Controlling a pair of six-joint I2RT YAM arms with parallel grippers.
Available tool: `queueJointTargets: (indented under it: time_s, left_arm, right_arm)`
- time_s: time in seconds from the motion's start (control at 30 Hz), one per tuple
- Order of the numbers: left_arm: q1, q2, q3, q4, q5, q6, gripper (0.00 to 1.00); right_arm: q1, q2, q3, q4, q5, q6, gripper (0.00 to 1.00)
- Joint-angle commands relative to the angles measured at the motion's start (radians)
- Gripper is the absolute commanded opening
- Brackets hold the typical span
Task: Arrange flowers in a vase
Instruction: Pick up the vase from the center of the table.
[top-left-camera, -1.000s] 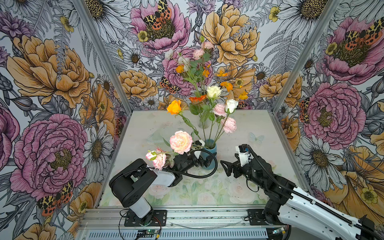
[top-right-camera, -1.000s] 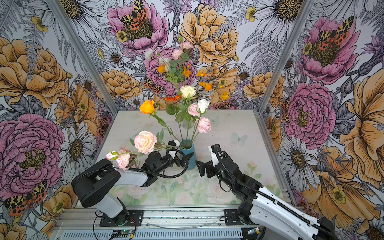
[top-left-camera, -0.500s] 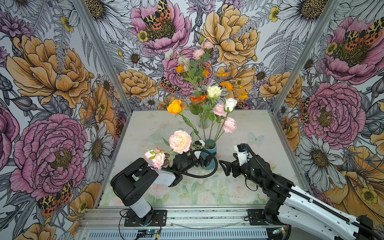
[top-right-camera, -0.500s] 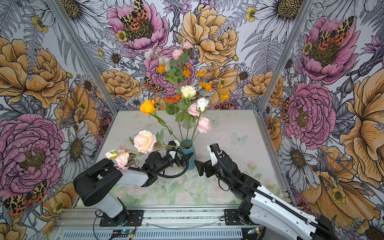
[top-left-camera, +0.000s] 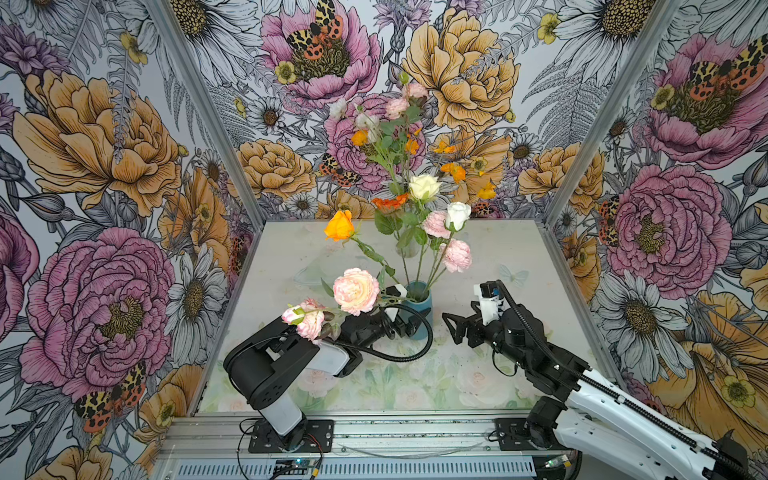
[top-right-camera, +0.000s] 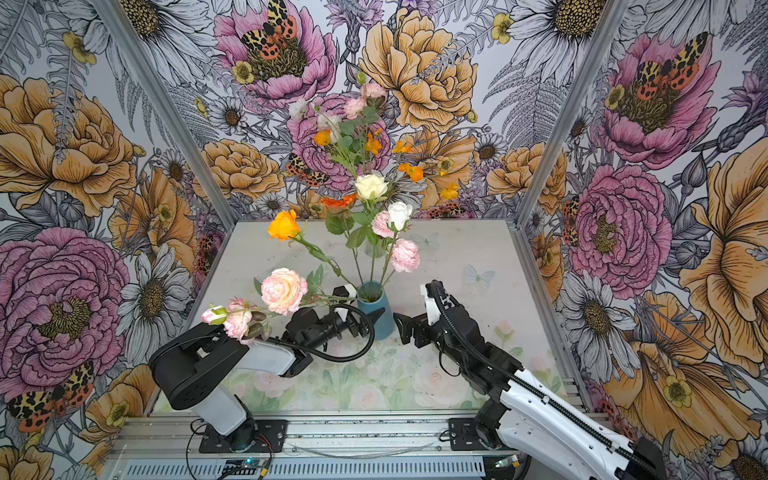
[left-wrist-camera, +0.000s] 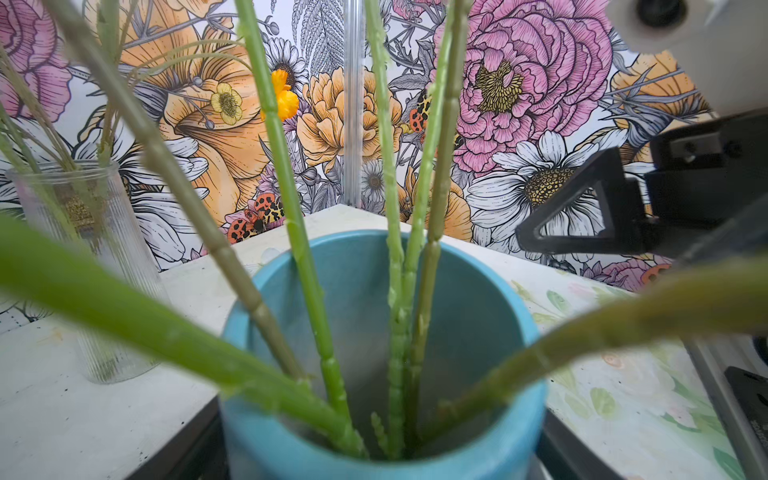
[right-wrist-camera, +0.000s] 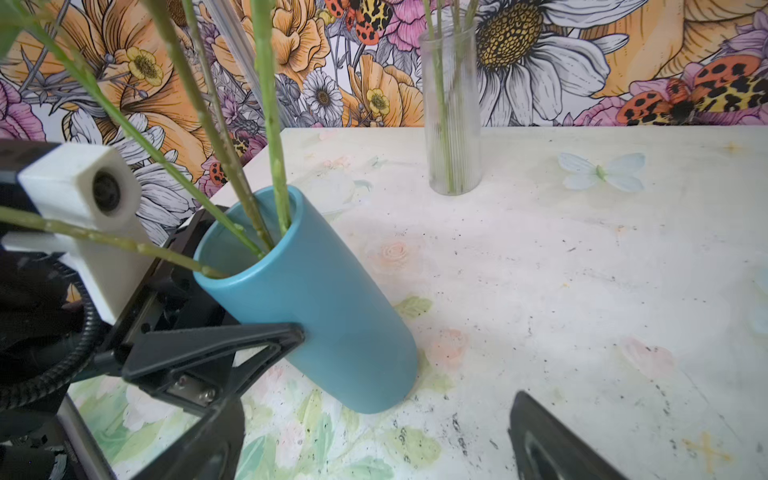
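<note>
Bold floral wallpaper walls a bench (top-left-camera: 498, 257) where several flowers (top-left-camera: 356, 291) stand in the blue vase (top-left-camera: 419, 301), clasped by the fingers of the left gripper (top-left-camera: 409, 324); beside it the right gripper (top-left-camera: 455, 330) hovers, fingers apart and empty, while more in the clear glass vase (right-wrist-camera: 451, 137) behind probably remain to move.

Flowers (top-left-camera: 355, 291) in vase (top-left-camera: 420, 300) — second vase (right-wrist-camera: 453, 158) behind it.
</note>
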Motion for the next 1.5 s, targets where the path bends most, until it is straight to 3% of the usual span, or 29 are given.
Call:
queueJointTargets:
  time_s: [0.0,0.27,0.97,1.47]
  left_arm:
    - [0.023,-0.036,0.021,0.099,0.052,-0.005,0.50]
    - [0.039,-0.060,0.058,0.033,0.083,-0.004,0.43]
    - [0.062,-0.173,0.160,-0.179,0.098,0.057,0.38]
    - [0.245,-0.235,0.238,-0.237,0.169,0.056,0.37]
  right_arm:
    - [-0.020,0.007,0.053,0.019,-0.033,-0.003,0.99]
    - [-0.045,0.011,0.051,0.023,-0.042,-0.009,0.99]
    - [-0.089,-0.016,0.019,0.054,-0.070,-0.010,1.00]
    - [-0.103,0.055,0.041,0.131,-0.103,-0.029,1.00]
